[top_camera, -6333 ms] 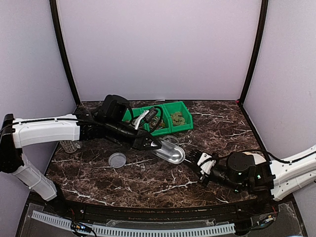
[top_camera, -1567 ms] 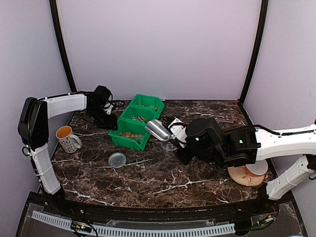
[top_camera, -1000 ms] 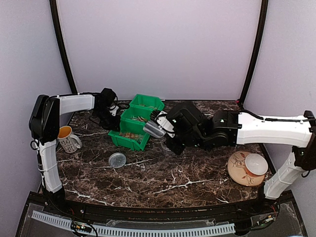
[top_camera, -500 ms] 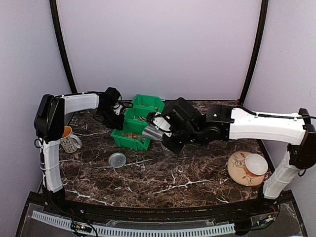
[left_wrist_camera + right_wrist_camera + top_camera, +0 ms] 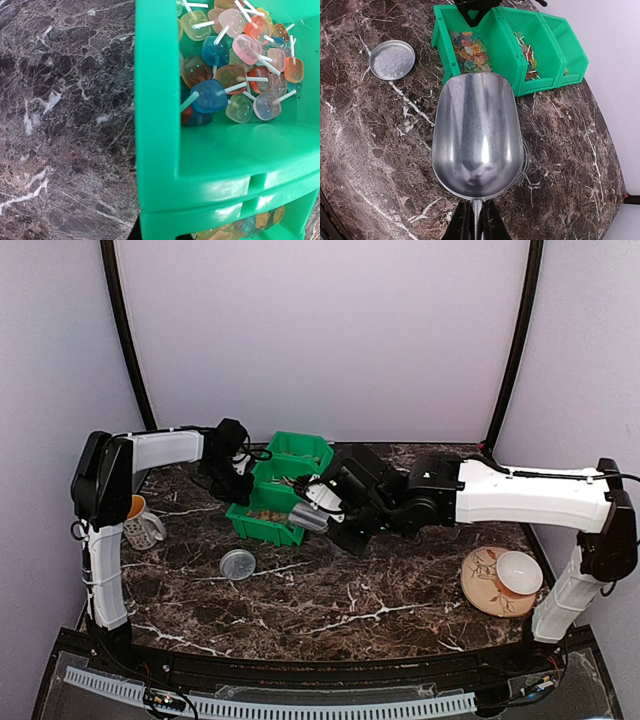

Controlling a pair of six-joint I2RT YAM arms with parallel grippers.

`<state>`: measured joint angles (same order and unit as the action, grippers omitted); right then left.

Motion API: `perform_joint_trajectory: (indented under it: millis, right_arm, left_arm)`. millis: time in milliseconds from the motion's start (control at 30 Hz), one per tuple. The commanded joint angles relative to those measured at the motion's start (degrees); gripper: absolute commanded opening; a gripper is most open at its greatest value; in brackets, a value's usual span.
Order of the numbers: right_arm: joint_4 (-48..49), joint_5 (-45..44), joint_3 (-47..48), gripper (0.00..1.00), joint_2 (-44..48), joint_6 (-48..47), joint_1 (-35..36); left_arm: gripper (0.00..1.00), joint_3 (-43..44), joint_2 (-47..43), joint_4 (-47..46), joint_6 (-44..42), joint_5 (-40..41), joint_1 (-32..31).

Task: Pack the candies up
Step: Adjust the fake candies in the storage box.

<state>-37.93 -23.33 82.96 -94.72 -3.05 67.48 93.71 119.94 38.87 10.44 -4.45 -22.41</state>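
Observation:
Three joined green bins (image 5: 262, 527) stand at the back left. The front bin holds small mixed-colour candies (image 5: 467, 52), also seen at the bottom of the left wrist view (image 5: 250, 225). The middle bin holds lollipops (image 5: 235, 65). My right gripper (image 5: 476, 220) is shut on the handle of an empty metal scoop (image 5: 477, 140). In the top view the scoop (image 5: 308, 514) hangs by the front bin's right side. My left gripper (image 5: 237, 455) is at the bins' left edge. A bin wall (image 5: 155, 125) fills its view and hides its fingers.
A round metal lid (image 5: 238, 563) lies in front of the bins. A clear container (image 5: 526, 160) sits under the scoop's right edge. A mug (image 5: 135, 520) stands at the far left. A plate with a bowl (image 5: 500, 580) is at the right.
My right arm has carried the scoop left, from over the clear container towards the front bin. My left gripper has moved left and down, to the bins' left edge.

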Motion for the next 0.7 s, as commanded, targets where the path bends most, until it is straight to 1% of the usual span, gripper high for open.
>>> perform_joint_trajectory:
  millis: [0,167,267,367,667]
  right_arm:
    - [-0.3,0.4,2.5,0.0,0.2,-0.1,-0.3]
    - [0.9,2.8,2.1,0.0,2.3,1.6,-0.4]
    - [2.0,4.3,1.4,0.0,2.9,2.7,-0.5]
    - [3.5,5.9,0.6,0.0,6.4,3.6,-0.7]
    - [8.1,9.5,-2.4,0.0,12.0,5.9,-0.9]
  left_arm:
    - [0.0,-2.7,-4.2,1.2,0.5,-3.4,-1.1]
    - [0.0,-8.9,-8.5,-3.4,2.4,-9.2,-1.0]
    - [0.0,-13.0,-11.4,-8.0,3.5,-14.2,-0.6]
    - [0.0,-16.6,-13.9,-12.2,5.0,-20.1,0.0]
    - [0.0,-25.5,-19.6,-24.2,10.7,-31.6,3.1]
